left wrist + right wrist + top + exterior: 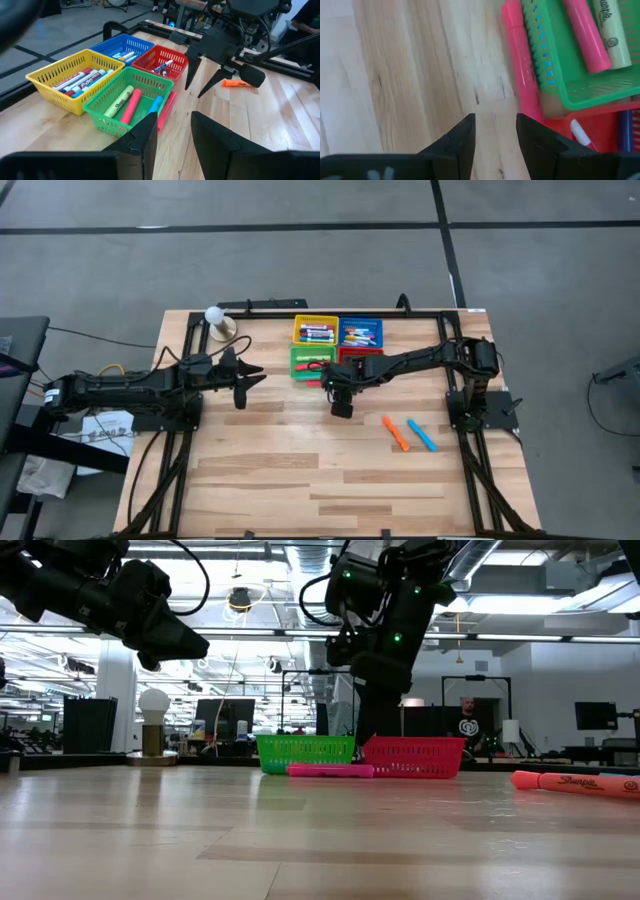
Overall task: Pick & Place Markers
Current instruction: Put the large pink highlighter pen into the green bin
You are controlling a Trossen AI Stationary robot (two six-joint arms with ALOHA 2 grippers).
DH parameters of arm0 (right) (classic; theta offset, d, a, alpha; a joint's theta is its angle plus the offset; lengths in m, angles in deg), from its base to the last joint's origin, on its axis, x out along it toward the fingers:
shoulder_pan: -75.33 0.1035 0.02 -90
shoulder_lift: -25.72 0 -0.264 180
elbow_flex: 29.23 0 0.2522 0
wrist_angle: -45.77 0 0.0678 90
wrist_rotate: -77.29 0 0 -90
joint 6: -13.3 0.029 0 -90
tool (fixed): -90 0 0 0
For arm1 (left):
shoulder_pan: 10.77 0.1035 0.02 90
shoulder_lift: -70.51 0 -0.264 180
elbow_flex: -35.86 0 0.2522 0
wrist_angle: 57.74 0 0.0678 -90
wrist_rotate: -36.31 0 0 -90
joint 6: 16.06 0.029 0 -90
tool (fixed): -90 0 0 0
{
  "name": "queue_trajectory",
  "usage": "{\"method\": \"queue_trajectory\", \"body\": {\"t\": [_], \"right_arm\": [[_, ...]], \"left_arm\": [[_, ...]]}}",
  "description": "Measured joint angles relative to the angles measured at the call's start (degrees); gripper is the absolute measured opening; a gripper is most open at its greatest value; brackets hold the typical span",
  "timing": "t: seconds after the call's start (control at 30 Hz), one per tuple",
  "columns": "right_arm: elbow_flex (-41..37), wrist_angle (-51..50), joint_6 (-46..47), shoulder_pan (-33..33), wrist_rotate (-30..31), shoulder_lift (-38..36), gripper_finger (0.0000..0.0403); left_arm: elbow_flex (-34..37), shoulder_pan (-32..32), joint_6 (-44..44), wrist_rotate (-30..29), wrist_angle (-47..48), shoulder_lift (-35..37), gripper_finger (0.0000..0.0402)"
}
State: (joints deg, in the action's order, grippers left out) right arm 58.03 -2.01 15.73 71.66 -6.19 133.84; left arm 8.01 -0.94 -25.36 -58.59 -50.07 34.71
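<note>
The right gripper (335, 389) hangs above the table (300, 470) with its fingers (191, 75) parted and nothing between them. Just beside it, against the outer wall of the green basket (131, 104), a pink marker (519, 65) lies flat on the wood. Inside that green basket, beyond the pink marker, rest a yellow-green highlighter (119, 101), a second pink marker (131, 105) and a blue marker (155, 104). The red basket (162, 60), touching the green one, sits on the gripper's far side and holds a few markers, among them a white-capped one (580, 132). The yellow basket (315, 331) and blue basket (360, 332) stand behind these 2, each filled with markers.

Off to the gripper's other side, near the right arm's base, an orange marker (396, 433) and a light blue marker (421, 434) lie side by side on the table, apart from each other.

The left gripper (249, 376) hovers well apart from the baskets, released and empty. A small lamp with a white bulb (214, 315) stands beyond it at the table's edge.
</note>
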Motion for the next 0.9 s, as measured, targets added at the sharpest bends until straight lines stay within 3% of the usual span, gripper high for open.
{"method": "queue_trajectory", "body": {"t": [0.47,0.9], "right_arm": [[0.0,0.7,-1.4,-2.4,-0.6,0.0,0.0136],[0.0,1.2,0.8,-0.5,-2.1,0.0,0.0138]], "left_arm": [[0.0,0.0,0.0,0.0,0.0,0.0,0.0117],[0.0,0.0,0.0,0.0,-0.4,0.0,0.0117]]}}
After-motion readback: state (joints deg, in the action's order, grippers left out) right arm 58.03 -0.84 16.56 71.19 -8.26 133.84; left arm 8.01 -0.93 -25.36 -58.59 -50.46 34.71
